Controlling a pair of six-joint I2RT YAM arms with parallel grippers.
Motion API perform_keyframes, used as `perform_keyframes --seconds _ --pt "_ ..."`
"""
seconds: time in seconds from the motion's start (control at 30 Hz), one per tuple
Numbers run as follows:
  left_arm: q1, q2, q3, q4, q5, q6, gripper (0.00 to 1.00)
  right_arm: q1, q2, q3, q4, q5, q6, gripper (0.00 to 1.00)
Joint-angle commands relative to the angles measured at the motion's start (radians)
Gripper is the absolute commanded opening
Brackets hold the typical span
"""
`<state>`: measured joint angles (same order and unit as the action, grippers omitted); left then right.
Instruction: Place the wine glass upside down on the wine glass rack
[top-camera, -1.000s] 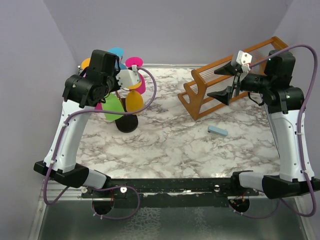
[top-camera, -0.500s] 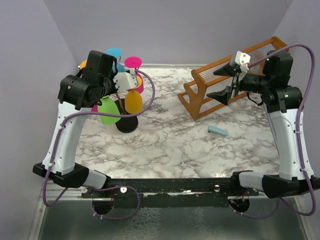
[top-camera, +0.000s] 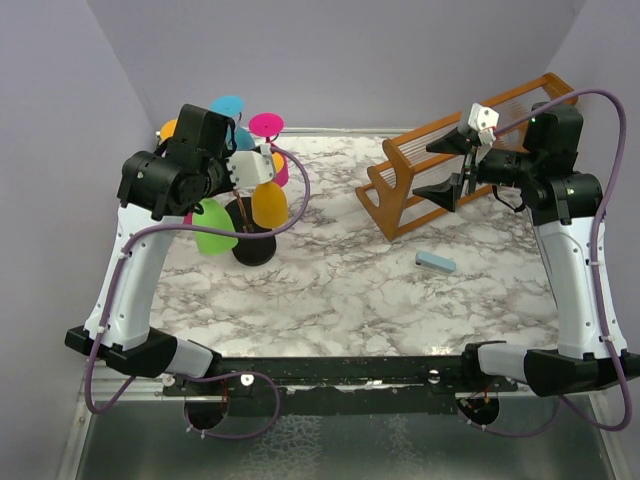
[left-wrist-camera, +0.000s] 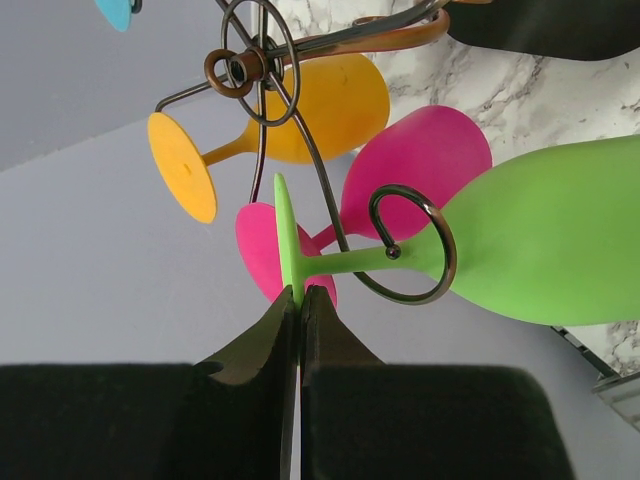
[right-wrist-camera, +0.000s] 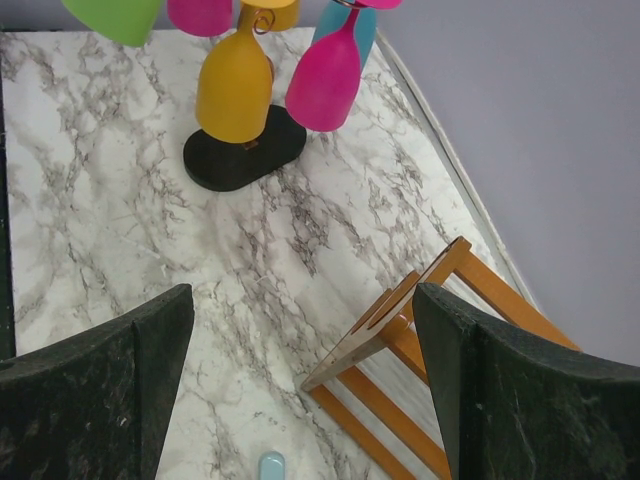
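The green wine glass (left-wrist-camera: 540, 235) hangs upside down, its stem threaded through a curled hook (left-wrist-camera: 412, 245) of the dark wire wine glass rack (left-wrist-camera: 250, 68). My left gripper (left-wrist-camera: 298, 296) is shut on the edge of the glass's thin green foot (left-wrist-camera: 285, 235). In the top view the green glass (top-camera: 213, 228) hangs left of the rack's black oval base (top-camera: 254, 246), under my left gripper (top-camera: 235, 175). My right gripper (top-camera: 452, 165) is open and empty, held high over the wooden rack; the right wrist view shows it (right-wrist-camera: 302, 295) with jaws wide apart.
Orange (top-camera: 268, 203), pink (top-camera: 266, 125) and blue (top-camera: 228, 105) glasses hang on the same wire rack. A large orange-brown wooden slatted rack (top-camera: 430, 185) stands at the back right. A small light-blue block (top-camera: 435, 262) lies on the marble table (top-camera: 330, 300).
My left arm has shifted a little left, and the green glass has moved left and slightly lower by the wire rack. The right arm has hardly moved.
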<state>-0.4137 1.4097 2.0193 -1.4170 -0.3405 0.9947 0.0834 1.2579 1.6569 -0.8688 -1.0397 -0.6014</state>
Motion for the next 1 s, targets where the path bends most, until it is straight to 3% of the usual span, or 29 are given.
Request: perform_keyframes --seconds 0.0,0.97 --pt "-0.002 -0.033 -0.010 -0.001 0.026 0.013 0.00 -0.004 -0.003 -0.008 0.000 0.018 -0.007 0.90" --pt "-0.007 -0.082 0.002 -0.001 0.173 0.062 0.00 -0.004 -0.044 -0.032 0.001 0.027 -0.006 0.90"
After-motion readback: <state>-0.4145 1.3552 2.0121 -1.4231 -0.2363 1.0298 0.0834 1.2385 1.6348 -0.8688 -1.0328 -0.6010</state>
